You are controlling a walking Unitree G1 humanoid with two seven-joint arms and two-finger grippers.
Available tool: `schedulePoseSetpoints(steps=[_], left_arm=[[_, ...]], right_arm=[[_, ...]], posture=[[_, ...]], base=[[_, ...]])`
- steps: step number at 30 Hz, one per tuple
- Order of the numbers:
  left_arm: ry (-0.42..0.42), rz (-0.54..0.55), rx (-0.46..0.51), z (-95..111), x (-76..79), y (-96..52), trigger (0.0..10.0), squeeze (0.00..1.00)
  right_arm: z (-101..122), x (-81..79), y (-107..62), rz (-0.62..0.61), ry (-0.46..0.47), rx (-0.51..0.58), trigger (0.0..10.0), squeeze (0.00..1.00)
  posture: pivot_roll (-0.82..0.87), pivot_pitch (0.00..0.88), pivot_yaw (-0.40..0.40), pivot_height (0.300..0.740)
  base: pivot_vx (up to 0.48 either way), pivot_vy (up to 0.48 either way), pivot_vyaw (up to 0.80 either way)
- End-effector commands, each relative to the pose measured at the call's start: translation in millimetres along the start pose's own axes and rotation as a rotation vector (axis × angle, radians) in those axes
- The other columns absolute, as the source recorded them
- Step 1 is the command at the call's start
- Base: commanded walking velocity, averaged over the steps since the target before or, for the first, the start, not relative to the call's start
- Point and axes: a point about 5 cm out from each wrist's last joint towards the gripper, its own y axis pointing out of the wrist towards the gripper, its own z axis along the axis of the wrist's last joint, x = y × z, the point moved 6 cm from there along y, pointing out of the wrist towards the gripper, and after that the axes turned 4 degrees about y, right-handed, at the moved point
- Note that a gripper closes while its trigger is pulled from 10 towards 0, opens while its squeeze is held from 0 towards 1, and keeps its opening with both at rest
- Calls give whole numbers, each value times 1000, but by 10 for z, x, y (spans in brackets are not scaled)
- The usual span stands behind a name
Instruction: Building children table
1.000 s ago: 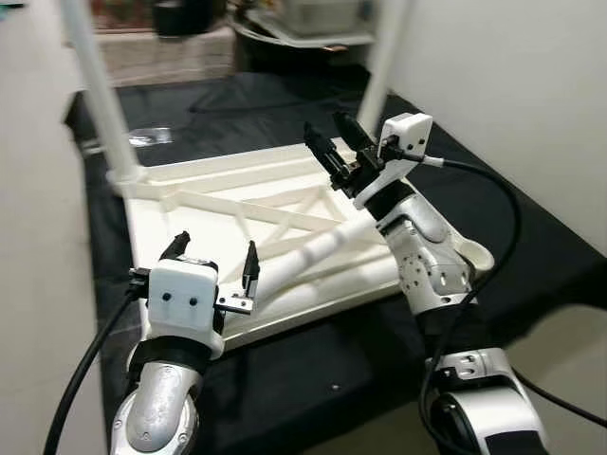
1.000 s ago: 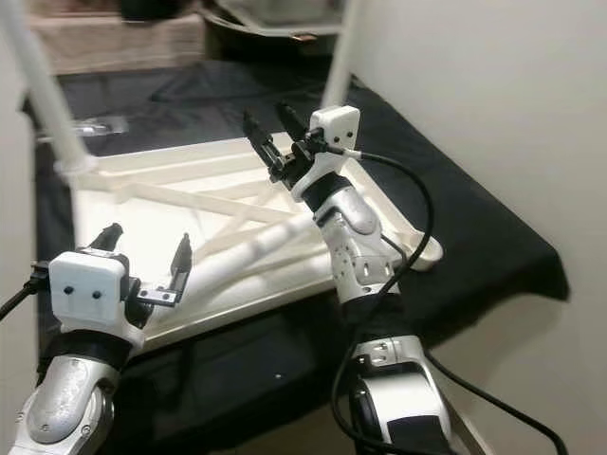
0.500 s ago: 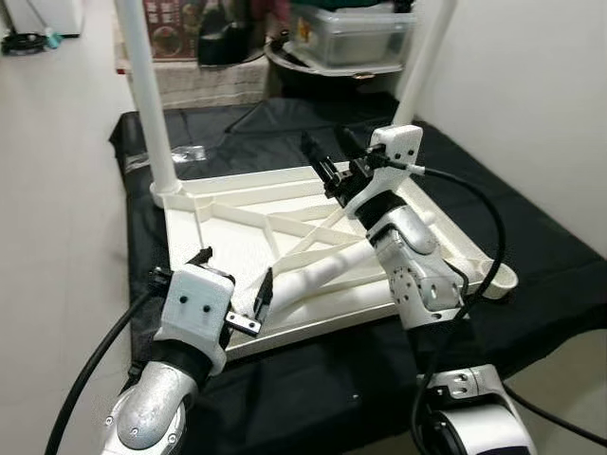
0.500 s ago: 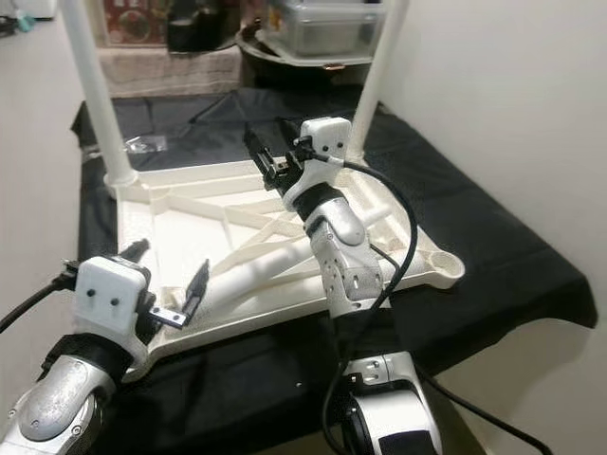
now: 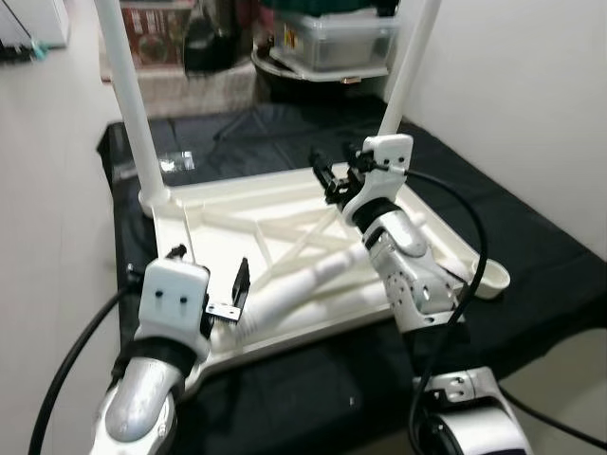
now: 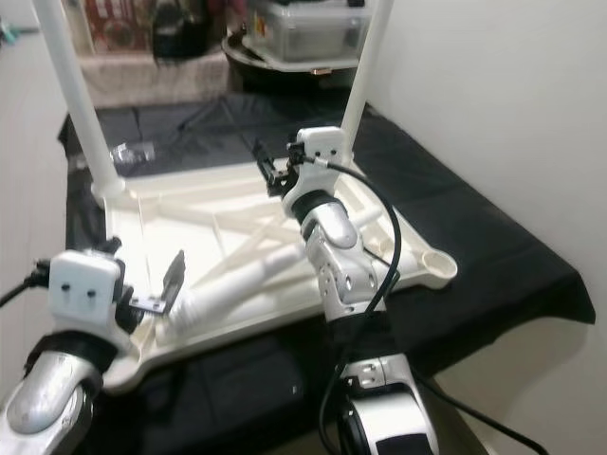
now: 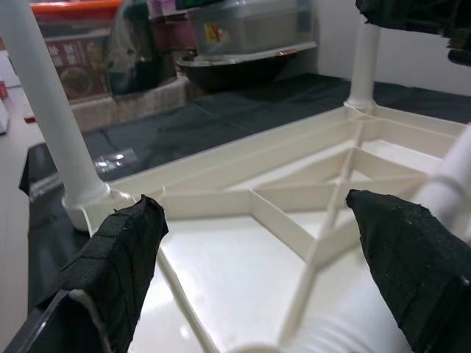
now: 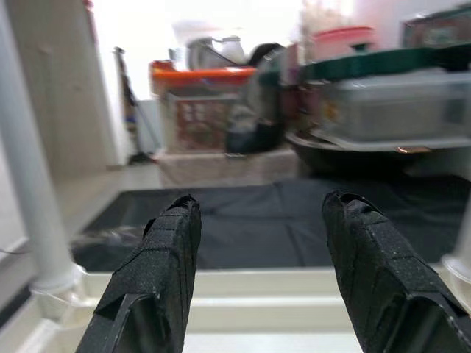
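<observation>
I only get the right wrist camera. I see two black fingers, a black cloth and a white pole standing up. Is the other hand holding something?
Observer: No. The left gripper is open, close to the ribbed end of a loose white plastic table leg lying on the upturned white plastic tabletop.
Operator: How many poles are standing up?
Observer: Two upright white legs, one at each far corner.
Operator: Where could the loose one go?
Observer: Maybe the empty round socket at the tabletop's near right corner, nearer the robot than the right gripper.
</observation>
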Motion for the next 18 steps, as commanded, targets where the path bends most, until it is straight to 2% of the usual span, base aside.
schedulePoseSetpoints(steps=[1, 3, 5, 8, 9, 10, 11, 12, 18], left_arm=[[-4, 16, -27, -55, -20, 4, 10000, 0], [-5, 22, -27, -55, -32, 8, 10000, 0], [-4, 40, -30, -56, -65, 12, 10000, 0], [-6, 46, -39, -69, -83, 9, 10000, 0], [-9, 48, -42, -74, -89, 7, 10000, 0], [-8, 52, -43, -76, -99, 3, 10000, 0], [-8, 52, -43, -76, -99, 3, 10000, 0], [-10, 61, -45, -79, -113, 1, 10000, 0], [-20, 61, -58, -112, -110, -3, 10000, 0]], right_arm=[[-81, 83, 18, -64, -25, -47, 10000, 0], [-80, 72, 28, -54, -11, -46, 10000, 0], [-26, 18, 34, -3, 43, -13, 10000, 0], [-19, 19, 37, 19, 60, -33, 10000, 0], [11, 30, 30, 26, 39, -23, 10000, 0], [42, 30, 11, 39, -21, -3, 10000, 0], [42, 30, 11, 39, -21, -3, 10000, 0], [53, 23, -4, 51, -62, 8, 10000, 0], [56, 8, -42, 54, -39, 20, 10000, 0]], posture=[[13, 93, -82, 740], [13, 93, -82, 740], [13, 94, -83, 740], [15, 100, -82, 740], [14, 104, -85, 740], [14, 107, -86, 740], [14, 107, -86, 740], [14, 107, -86, 740], [13, 112, -85, 740]], base=[[0, 0, 0], [0, 0, 0], [0, 0, 0], [0, 0, 0], [0, 0, 0], [0, 0, 0], [0, 0, 0], [0, 0, 0], [0, 0, 0]])
